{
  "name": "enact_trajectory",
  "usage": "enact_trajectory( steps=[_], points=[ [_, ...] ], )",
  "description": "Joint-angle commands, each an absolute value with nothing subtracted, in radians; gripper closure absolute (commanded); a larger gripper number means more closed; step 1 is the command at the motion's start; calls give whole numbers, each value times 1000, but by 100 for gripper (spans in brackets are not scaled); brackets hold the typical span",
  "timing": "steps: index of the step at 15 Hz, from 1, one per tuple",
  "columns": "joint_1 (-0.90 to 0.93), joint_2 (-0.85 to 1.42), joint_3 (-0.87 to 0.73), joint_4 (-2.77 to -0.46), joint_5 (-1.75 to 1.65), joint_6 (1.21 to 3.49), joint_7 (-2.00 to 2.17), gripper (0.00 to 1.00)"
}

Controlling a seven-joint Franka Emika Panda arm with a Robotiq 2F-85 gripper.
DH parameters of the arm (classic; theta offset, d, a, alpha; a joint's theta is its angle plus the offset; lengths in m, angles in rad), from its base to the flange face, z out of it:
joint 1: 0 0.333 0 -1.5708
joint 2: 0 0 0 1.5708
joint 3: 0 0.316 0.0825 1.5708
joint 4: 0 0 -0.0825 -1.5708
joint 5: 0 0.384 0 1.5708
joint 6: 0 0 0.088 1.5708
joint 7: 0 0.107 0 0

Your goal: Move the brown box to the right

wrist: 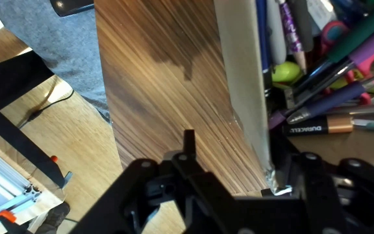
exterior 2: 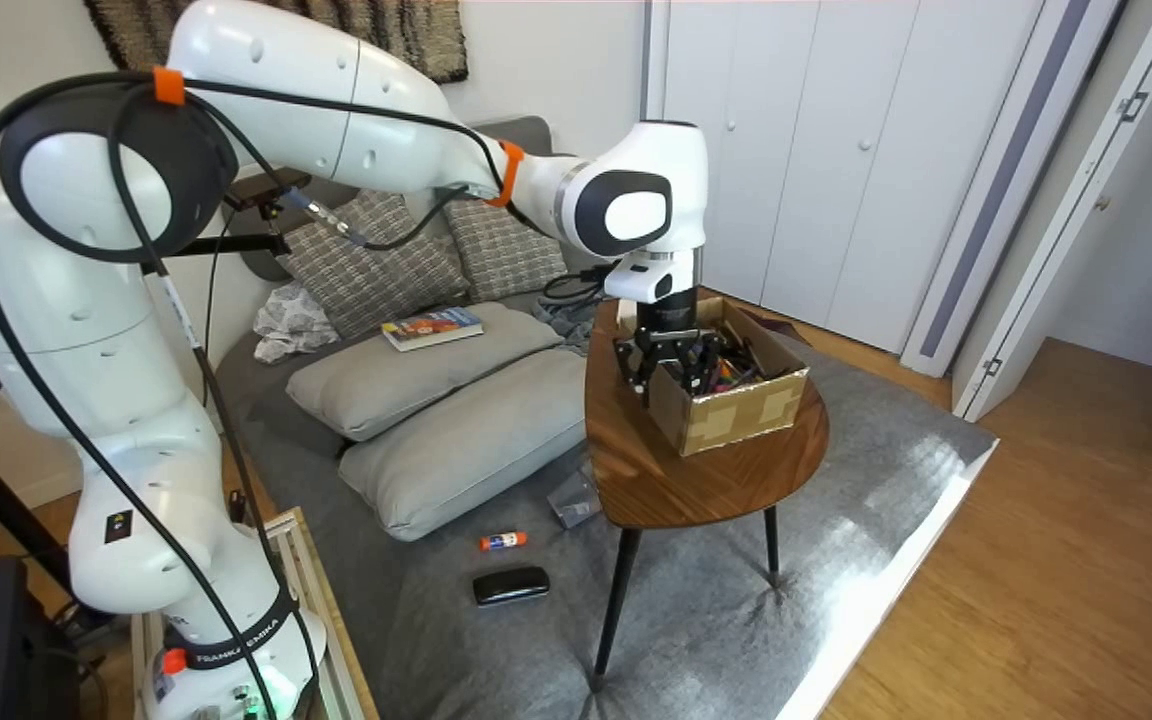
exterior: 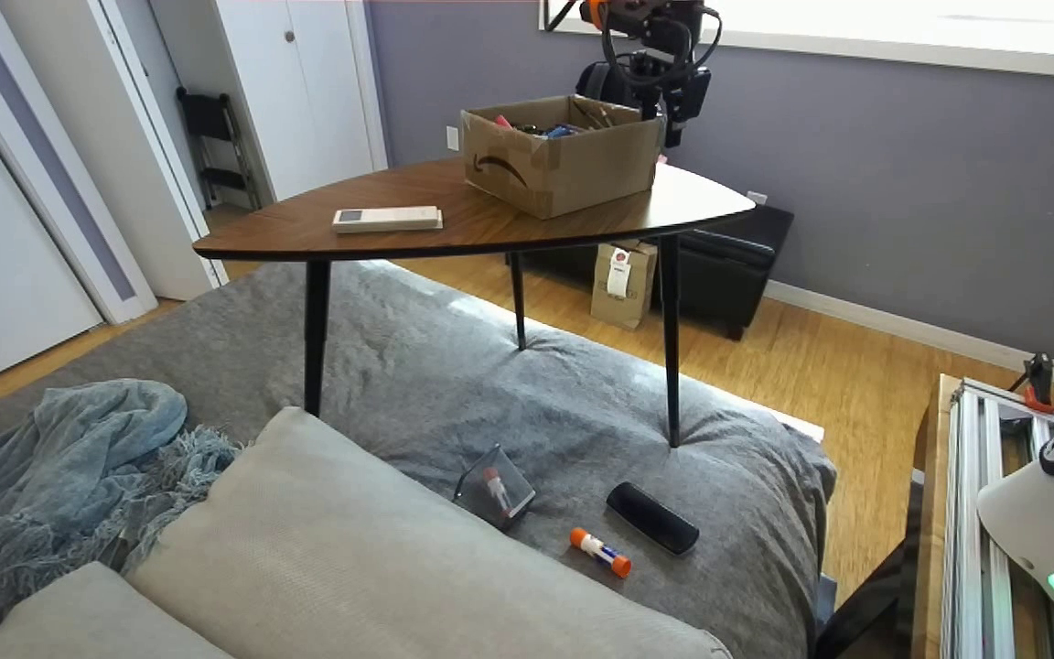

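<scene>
The brown box (exterior: 605, 169) is an open tan cardboard box full of pens and small items. It stands on the wooden table, and it also shows in an exterior view (exterior 2: 746, 412). In the wrist view its side wall (wrist: 243, 81) runs between my two fingers. My gripper (wrist: 234, 135) is open and straddles this wall. One finger is outside the box over the table, with a gap to the wall. The other finger is inside, close to the wall; contact cannot be told. The gripper also shows in both exterior views (exterior: 664, 124) (exterior 2: 671, 378).
The wooden table (exterior: 435, 188) has a curved edge and thin legs on the grey futon (exterior: 417, 348). A pale flat object (exterior: 388, 219) lies on it. A black case (exterior: 653, 518), a glue stick (exterior: 600, 552) and a clear box (exterior: 496, 485) lie below on the futon.
</scene>
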State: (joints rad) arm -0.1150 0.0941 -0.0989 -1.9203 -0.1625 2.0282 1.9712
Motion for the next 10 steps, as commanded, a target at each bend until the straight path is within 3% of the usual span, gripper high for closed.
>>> enact_trajectory(
  steps=[1,5,10],
  points=[
    [-104,118,-119,-1897,-198,2044,2018,71],
    [-112,119,-129,-1890,-171,2047,2001,99],
    [-124,97,-137,-1909,-101,2044,1900,98]
  ],
)
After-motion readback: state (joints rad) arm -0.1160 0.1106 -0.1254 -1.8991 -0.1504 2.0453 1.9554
